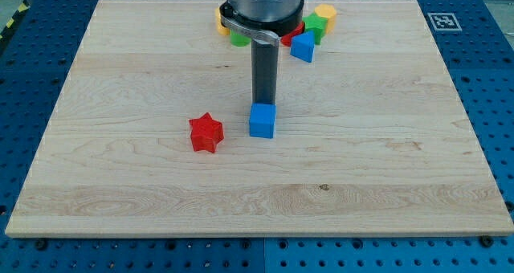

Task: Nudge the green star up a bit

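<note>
The red star [206,132] lies nearest, at 9 o'clock of the blue cube [262,120]; my tip [263,103] sits just behind that cube, and may shove it astray; no pincer exists here, only a rod; the green star [314,27], partly hidden, lies well apart at 1 o'clock, crowded among neighbours on the table [401,185].

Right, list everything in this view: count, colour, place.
Red star: one, red, board centre, left of the blue cube.
Blue cube: one, blue, board centre.
Blue block: one, blue, top cluster, right side.
Yellow block: one, yellow, top right of cluster.
Green block: one, green, beside the yellow block; shape unclear.
Green piece: one, green, mostly hidden under the arm.
Wooden board: one, light wood.
My tip: dark, right behind the blue cube.
</note>
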Available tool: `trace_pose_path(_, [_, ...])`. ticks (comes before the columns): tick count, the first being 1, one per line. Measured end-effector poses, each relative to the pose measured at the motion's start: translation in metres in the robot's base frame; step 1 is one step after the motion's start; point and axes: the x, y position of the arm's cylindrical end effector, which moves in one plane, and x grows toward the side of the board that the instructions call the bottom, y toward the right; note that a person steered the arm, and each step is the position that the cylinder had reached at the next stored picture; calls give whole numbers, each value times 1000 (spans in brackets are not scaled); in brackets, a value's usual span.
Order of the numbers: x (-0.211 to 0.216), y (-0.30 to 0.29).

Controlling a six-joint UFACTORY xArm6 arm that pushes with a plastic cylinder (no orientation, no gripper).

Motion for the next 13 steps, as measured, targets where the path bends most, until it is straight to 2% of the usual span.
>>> trace_pose_path(2, [16, 0])
trace_pose_path(4, [13, 0])
trace_pose_path(5, [-13, -1])
trace_pose_path(7, [-9, -5])
trace_pose_path(8, [-19, -25])
trace_pose_path(9, [-49, -55])
trace_pose_path(10, [-64, -54])
trace_pose_path(13, [-67, 42])
